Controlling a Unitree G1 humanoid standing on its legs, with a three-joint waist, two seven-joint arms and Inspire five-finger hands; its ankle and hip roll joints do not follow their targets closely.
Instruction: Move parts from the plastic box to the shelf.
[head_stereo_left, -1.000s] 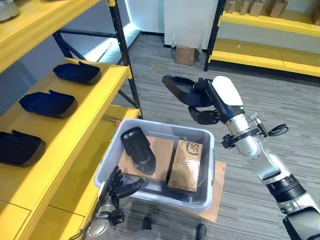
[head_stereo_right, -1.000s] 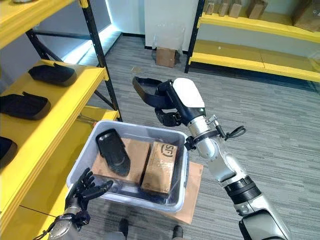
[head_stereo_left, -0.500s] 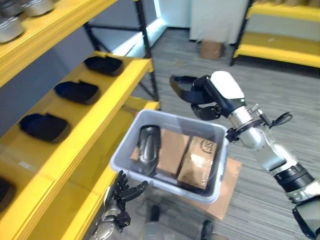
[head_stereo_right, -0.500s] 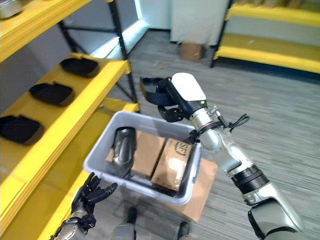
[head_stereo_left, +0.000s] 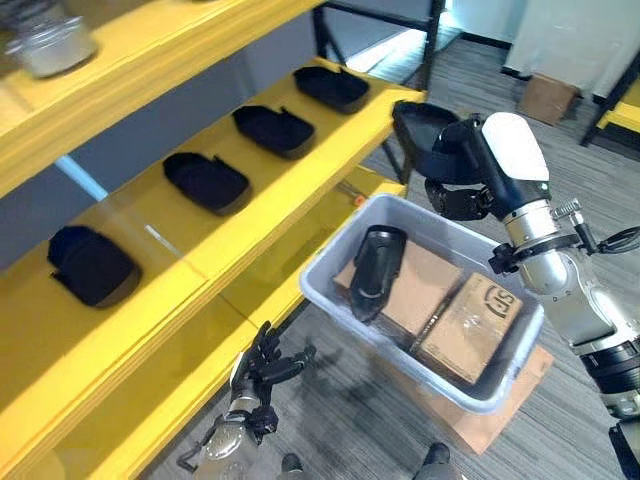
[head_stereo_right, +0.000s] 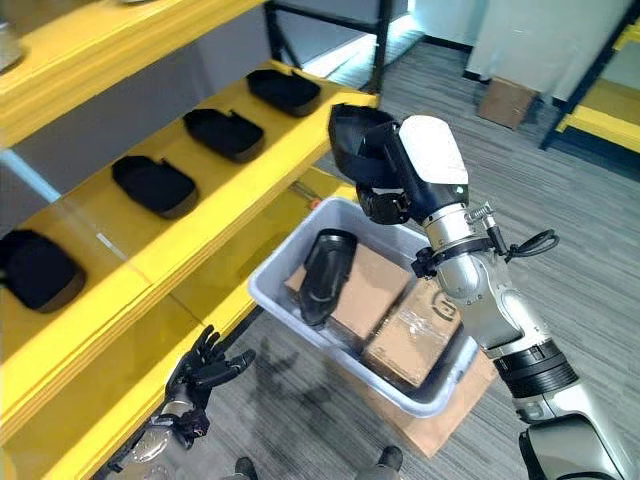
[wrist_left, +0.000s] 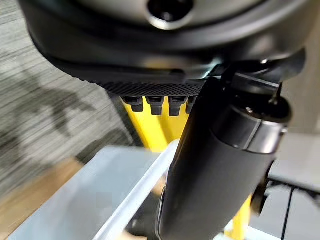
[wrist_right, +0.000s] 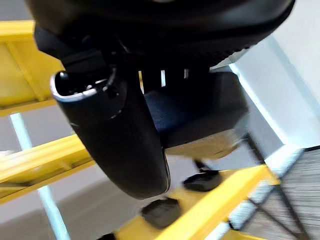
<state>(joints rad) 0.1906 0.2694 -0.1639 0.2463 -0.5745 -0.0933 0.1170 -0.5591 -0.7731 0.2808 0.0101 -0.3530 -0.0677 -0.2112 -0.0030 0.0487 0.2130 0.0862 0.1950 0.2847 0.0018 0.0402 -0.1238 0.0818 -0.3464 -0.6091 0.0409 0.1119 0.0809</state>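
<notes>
My right hand (head_stereo_left: 478, 172) is shut on a black moulded part (head_stereo_left: 425, 132) and holds it in the air beside the corner of the yellow shelf (head_stereo_left: 300, 185), above the back rim of the grey plastic box (head_stereo_left: 395, 360). The right wrist view shows that part (wrist_right: 200, 110) past the thumb (wrist_right: 125, 140). Another black part (head_stereo_left: 372, 272) leans inside the box on one of two cardboard cartons (head_stereo_left: 470, 325). Several black parts (head_stereo_left: 205, 180) lie in a row on the shelf. My left hand (head_stereo_left: 262, 372) hangs low in front of the shelf, open with its fingers spread.
The box rests on a cardboard sheet (head_stereo_left: 515, 415) on the grey floor. A higher yellow shelf board carries a metal jar (head_stereo_left: 55, 45). A small carton (head_stereo_left: 545, 95) stands on the floor far behind. A black shelf post (head_stereo_left: 425, 30) rises by the shelf corner.
The whole picture has swung left toward the shelf, so the camera moved. My right hand with the black part now stands nearer the shelf's corner. My left hand stays low and open.
</notes>
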